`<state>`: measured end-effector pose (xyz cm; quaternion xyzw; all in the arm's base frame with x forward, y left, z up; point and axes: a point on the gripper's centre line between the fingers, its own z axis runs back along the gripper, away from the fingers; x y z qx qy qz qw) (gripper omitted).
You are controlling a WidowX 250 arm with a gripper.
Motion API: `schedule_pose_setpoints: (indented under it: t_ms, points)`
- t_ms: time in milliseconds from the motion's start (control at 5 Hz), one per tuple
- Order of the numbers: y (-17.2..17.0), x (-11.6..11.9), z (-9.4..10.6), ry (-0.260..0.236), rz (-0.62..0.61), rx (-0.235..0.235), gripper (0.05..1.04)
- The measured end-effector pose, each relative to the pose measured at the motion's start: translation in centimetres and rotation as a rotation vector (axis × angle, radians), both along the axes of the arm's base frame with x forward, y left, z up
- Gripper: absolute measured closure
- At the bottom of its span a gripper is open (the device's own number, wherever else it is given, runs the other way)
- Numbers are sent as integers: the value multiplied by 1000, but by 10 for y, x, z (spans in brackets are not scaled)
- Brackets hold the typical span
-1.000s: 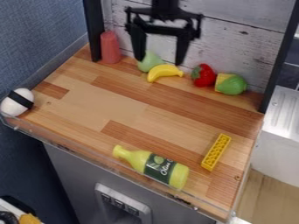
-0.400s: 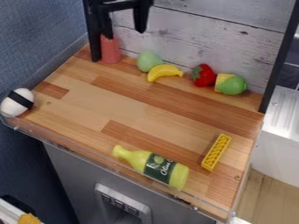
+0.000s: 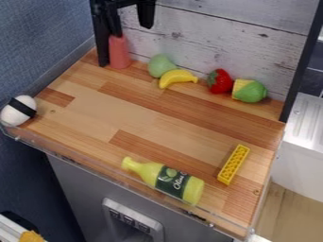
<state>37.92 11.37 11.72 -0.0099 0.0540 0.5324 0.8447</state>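
- I have the pincer (image 3: 131,31) up at the top of my view, towards the left, above the back of the tabletop (image 3: 135,113).
- Its two fingers stand wide apart, with nothing held between them.
- The red cylinder (image 3: 118,53) is the thing nearest to it, upright in the back left corner. The left finger in my view overlaps its top; I can't tell from here whether they touch.
- Just left of the cylinder I see a black post (image 3: 101,47), with the blue wall (image 3: 44,42) beyond it.
- To the right of the cylinder sits a pale green pear (image 3: 161,65), and a yellow banana (image 3: 177,77) lies curved just in front of it.
- Further right along the back are a red strawberry (image 3: 219,81) with a green top and, beside it, a green and yellow piece (image 3: 251,91).
- Behind that row I have the whitish plank wall (image 3: 208,42).
- At the left corner of the tabletop I see a white egg (image 3: 19,111) with a black band round it.
- Near the front edge a yellow-green bottle (image 3: 194,190) lies on its side, neck pointing left, with a dark label.
- A yellow brick (image 3: 233,164) lies at a slant to the right of the bottle, apart from it.
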Motion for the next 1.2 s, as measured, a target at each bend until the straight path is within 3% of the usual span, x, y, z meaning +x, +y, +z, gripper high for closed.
schedule_pose_setpoints:
  t_ms: [600,800,1200]
  points:
    - [-1,11,-4,4,-437,-38,87]
    - [-2,10,-2,19,-454,-45,87]
    - [-7,10,-2,40,-232,-32,86]
